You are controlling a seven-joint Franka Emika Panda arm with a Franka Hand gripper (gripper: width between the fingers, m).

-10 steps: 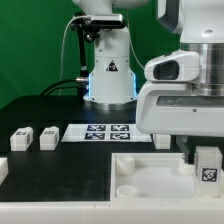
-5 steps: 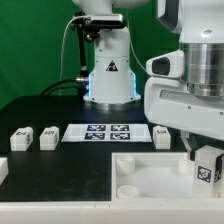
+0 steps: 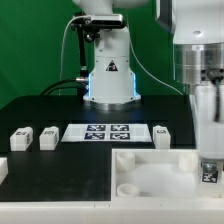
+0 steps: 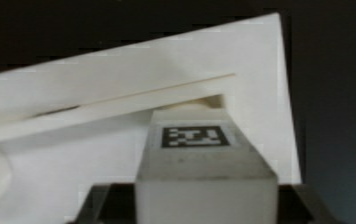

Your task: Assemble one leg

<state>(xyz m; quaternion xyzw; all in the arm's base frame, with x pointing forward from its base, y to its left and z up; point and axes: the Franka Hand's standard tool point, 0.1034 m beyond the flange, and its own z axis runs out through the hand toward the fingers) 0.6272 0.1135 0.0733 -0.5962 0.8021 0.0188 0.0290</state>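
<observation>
A black table (image 3: 60, 180) fills the lower half of the exterior view, with the robot's white base at upper centre against a green backdrop. The large white tray-like part (image 3: 150, 175) lies at lower right, its raised rims and a round socket visible. The marker board (image 3: 105, 132) lies flat at centre, carrying 4 tags. 3 spare posts (image 3: 22, 139) rest on the table, 2 at middle left and 1 just beside the board's right end. At the right edge of the frame the arm reaches down, and the gripper (image 3: 210, 168) pinches the leg (image 3: 210, 172) upright at the tray's right corner. In the wrist view the leg (image 4: 200, 150) stands between the 2 dark fingers (image 4: 107, 205), its tag facing the camera, the fingers pressed against its sides. The leg's lower end stands in its hole in the tray. Judged from here, the leg could miss its hole and jam on the rim, or tilt in the grip if pushed down off-centre.
</observation>
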